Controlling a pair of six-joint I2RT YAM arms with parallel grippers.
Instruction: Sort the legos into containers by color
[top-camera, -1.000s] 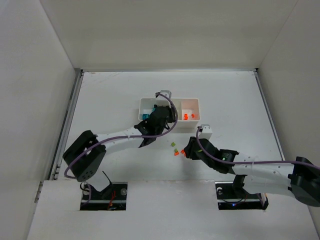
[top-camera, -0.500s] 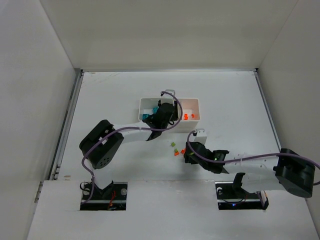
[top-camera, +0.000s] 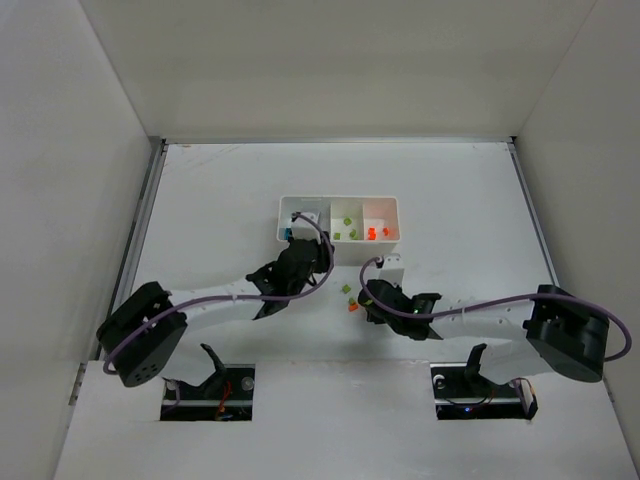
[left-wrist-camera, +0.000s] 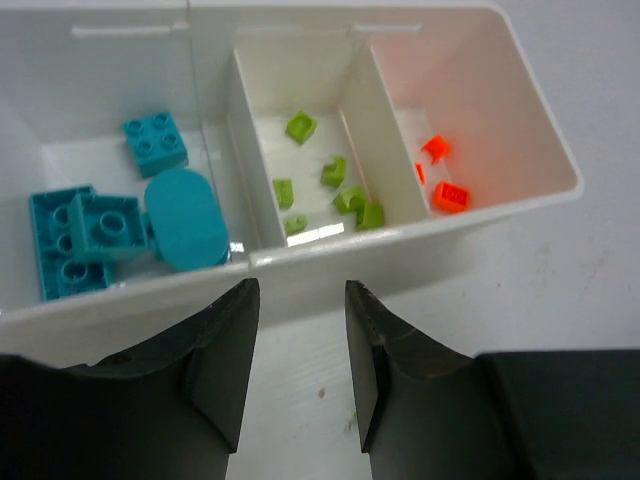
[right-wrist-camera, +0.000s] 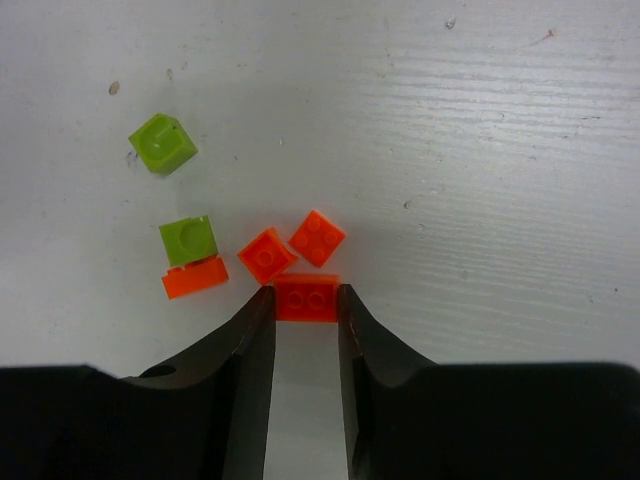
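Left gripper (left-wrist-camera: 299, 292) hovers at the tray's 6 o'clock. Its fingers are parted and there's nothing between them.

The white tray (left-wrist-camera: 430, 245) has three compartments side by side.
- **Left compartment (left-wrist-camera: 100, 80):** holds the teal bricks (left-wrist-camera: 155, 140). I count four: a square one at 12 o'clock, a rounded one beside the divider, and two stacked at 8 o'clock. The stacking makes that count shaky.
- **Middle compartment (left-wrist-camera: 290, 80):** six green bricks (left-wrist-camera: 334, 170), lying loose, two of them touching.
- **Right compartment (left-wrist-camera: 480, 100):** orange bricks (left-wrist-camera: 450, 195). Two are clear, and a sliver by the wall may be a third.

On the table (top-camera: 220, 200), at the tray's 6 o'clock, six bricks lie loose.
- **Loose green bricks (right-wrist-camera: 162, 143):** two. One sits alone at 10 o'clock of the cluster, and the other touches a flat orange piece (right-wrist-camera: 195, 278).
- **Orange, four in all:** the flat piece, two orange squares (right-wrist-camera: 266, 254) side by side, and the pinched brick (right-wrist-camera: 306, 297).

Right gripper (right-wrist-camera: 305, 300) is closed narrowly on that last brick, with a fingertip against each end. The brick is down on the table, with the two squares at its 11 and 12 o'clock.
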